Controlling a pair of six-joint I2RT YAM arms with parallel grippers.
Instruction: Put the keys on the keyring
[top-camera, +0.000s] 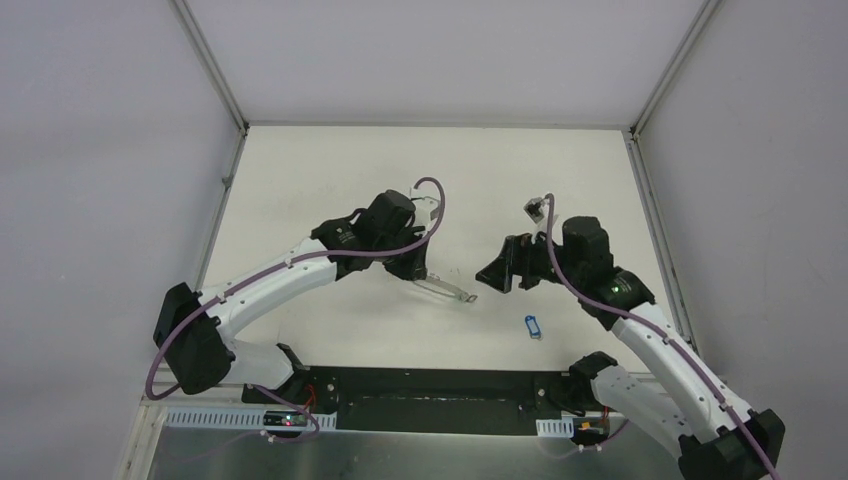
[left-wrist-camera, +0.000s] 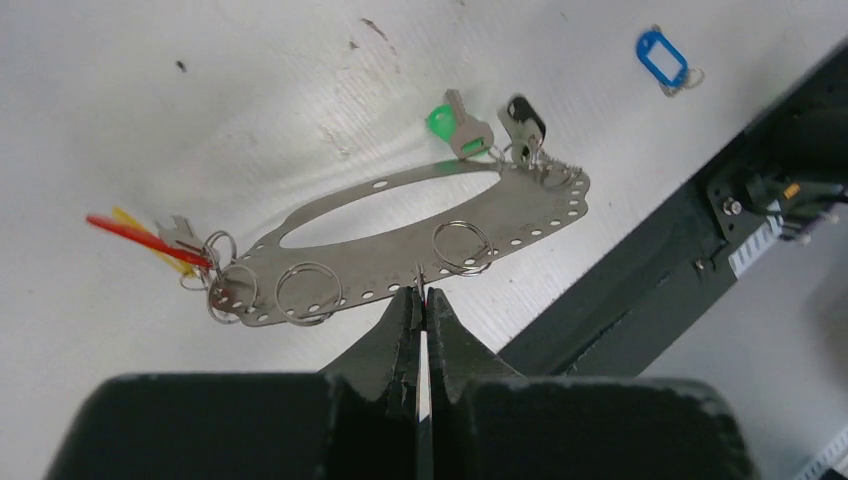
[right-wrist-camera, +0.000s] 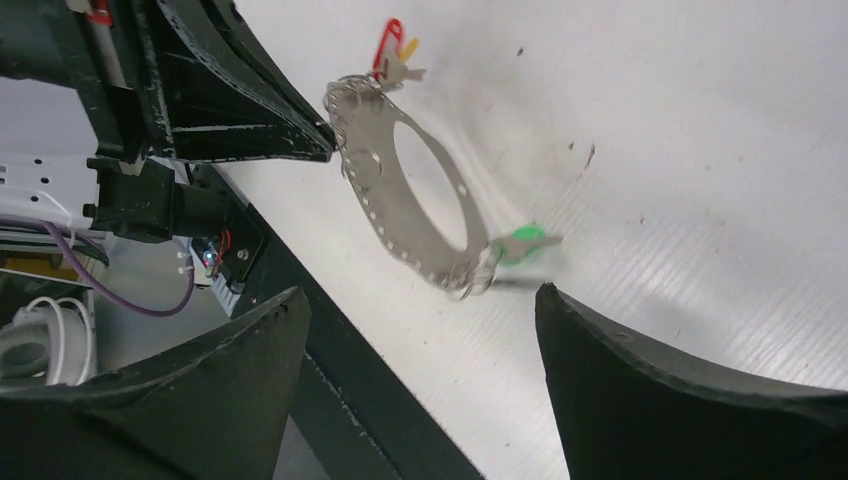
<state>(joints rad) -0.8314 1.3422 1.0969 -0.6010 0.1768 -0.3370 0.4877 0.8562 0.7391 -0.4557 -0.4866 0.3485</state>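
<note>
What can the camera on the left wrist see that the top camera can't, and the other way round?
Only the left wrist view shows the tiny holes and split rings on the keyring, plus its green tag, black tag and red tag. Only the top view shows the open right gripper facing it. Both show the left gripper pinching the keyring and the blue tag lying loose on the table.

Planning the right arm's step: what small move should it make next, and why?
Probably move the open right gripper over to the green-tagged key on the held keyring; the left gripper is shut on the keyring by its rim.
</note>
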